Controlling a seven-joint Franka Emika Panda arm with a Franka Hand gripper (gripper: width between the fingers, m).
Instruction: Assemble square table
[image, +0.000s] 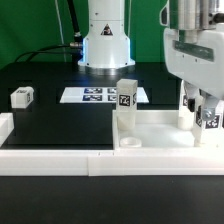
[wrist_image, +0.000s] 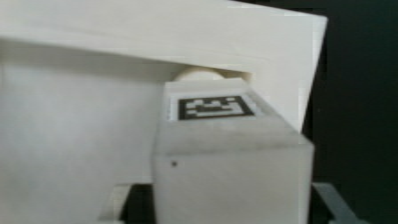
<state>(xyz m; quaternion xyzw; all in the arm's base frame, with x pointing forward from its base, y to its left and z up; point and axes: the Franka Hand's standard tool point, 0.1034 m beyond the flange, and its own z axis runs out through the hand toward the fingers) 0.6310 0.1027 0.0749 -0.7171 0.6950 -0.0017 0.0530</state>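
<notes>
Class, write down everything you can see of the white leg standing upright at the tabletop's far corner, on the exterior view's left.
The upright leg is a short white block, plastic-looking, with a black-and-white square tag on its camera-facing side. It stands at the far corner of the square tabletop, toward the exterior view's left, its base on the tray; whether it sits in a socket cannot be told. Nothing else touches it: the gripper, jaws around a second leg, is apart.

1. Leg (wrist_image: 228, 160): white block with a black-and-white square tag (wrist_image: 214, 107) on its side face.
2. Tabletop (wrist_image: 71, 110): white, with a raised wall. A round corner socket (wrist_image: 205, 72) lies just beyond the leg's tagged end, partly hidden.
3. Gripper (wrist_image: 228, 205): dark fingers (wrist_image: 121, 205) flank the leg's sides, blurred.
4. Black surface (wrist_image: 361, 100): beside the tabletop.
</notes>
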